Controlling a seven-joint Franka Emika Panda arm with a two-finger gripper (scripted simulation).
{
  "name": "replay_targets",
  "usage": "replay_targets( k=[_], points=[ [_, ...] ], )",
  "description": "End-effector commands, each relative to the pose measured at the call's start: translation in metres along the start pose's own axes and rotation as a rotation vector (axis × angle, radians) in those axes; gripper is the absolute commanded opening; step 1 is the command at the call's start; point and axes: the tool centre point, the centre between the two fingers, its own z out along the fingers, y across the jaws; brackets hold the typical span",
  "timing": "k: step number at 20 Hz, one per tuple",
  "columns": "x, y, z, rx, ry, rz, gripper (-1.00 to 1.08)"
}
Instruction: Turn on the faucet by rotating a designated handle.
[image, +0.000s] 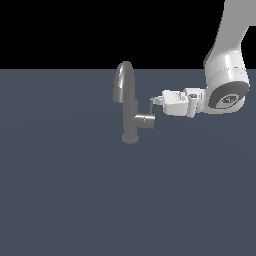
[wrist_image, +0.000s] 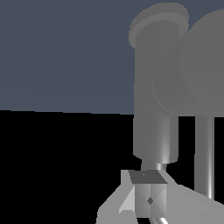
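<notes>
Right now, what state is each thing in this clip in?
faucet: upright on the surface, no water visible.
handle: thin rod pointing up from the side stub, at the gripper's tip.
gripper: level, reaching in from the exterior view's right; whether the jaws are closed cannot be told.

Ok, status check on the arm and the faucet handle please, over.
Gripper level at the handle, jaws cannot be read as open or shut. Faucet upright. Nothing in the way.
</notes>
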Motion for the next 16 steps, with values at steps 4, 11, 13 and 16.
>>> replay_targets(
  k=[4,11,13,16],
  points=[
    [0.012,-0.002,0.002,0.035,-0.028,0.033,-1.00],
    [0.013,0.001,0.002,0.037,-0.029,0.035,-1.00],
    [0.012,0.006,0.003,0.037,-0.029,0.035,-1.00],
    [0.010,0.013,0.003,0.037,-0.029,0.035,-1.00]
  ],
)
